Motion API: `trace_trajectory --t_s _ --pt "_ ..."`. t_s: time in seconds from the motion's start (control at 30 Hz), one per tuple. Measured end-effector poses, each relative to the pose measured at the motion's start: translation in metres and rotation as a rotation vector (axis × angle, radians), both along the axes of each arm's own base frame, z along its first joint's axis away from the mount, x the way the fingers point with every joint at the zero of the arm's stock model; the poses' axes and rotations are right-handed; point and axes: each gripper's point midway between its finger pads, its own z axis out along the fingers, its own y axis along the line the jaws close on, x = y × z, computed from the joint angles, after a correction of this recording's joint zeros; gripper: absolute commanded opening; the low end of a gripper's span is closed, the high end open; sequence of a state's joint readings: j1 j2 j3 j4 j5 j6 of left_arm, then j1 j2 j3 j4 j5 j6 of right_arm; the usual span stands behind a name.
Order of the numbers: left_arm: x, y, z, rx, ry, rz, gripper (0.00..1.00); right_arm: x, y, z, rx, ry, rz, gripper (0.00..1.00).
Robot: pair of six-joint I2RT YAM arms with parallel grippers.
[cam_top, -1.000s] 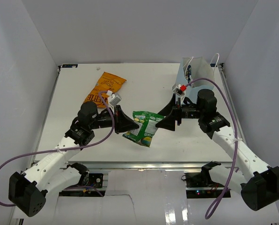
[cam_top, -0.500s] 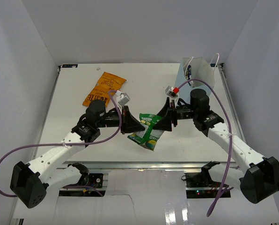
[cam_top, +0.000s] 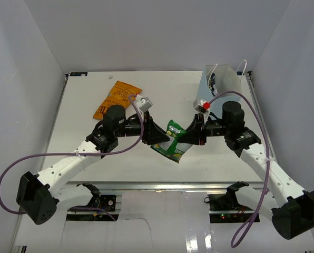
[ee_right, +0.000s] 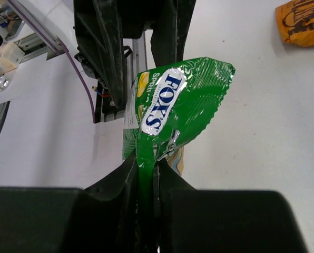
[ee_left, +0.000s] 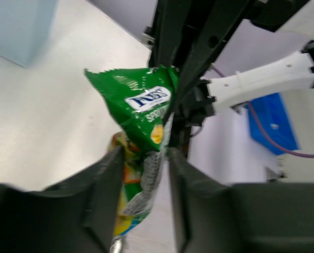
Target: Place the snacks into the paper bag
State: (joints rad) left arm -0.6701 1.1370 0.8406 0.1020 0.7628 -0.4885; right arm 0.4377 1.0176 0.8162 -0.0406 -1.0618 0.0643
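Note:
A green foil snack packet point(cam_top: 174, 143) hangs above the middle of the table between my two grippers. My right gripper point(cam_top: 188, 138) is shut on its right edge; in the right wrist view the foil point(ee_right: 183, 100) is pinched flat between the jaws point(ee_right: 145, 168). My left gripper point(cam_top: 159, 138) stands open around the packet's other end, and the left wrist view shows a gap between the packet point(ee_left: 141, 113) and one finger point(ee_left: 143, 158). The long orange chip bag point(cam_top: 115, 97) lies flat at the back left. The light-blue paper bag point(cam_top: 223, 84) stands at the back right corner.
White walls close in the table point(cam_top: 83, 153) on three sides. The paper bag's white cord handles point(cam_top: 244, 66) stick up near the right wall. A purple cable point(cam_top: 252, 105) loops over my right arm. The metal rail point(cam_top: 157, 187) runs along the near edge.
My right gripper has closed on the green packet's edge. My left gripper has opened from its grip on it. The packet has shifted slightly right.

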Motion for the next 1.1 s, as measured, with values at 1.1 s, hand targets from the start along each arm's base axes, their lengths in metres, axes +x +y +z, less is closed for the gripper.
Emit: trace_trajectory --t_s 1.1 --pt "0.042 0.113 -0.023 0.33 -0.317 0.593 0.98 0.198 -0.192 0.225 -0.132 -0.523 -1.108 0.08"
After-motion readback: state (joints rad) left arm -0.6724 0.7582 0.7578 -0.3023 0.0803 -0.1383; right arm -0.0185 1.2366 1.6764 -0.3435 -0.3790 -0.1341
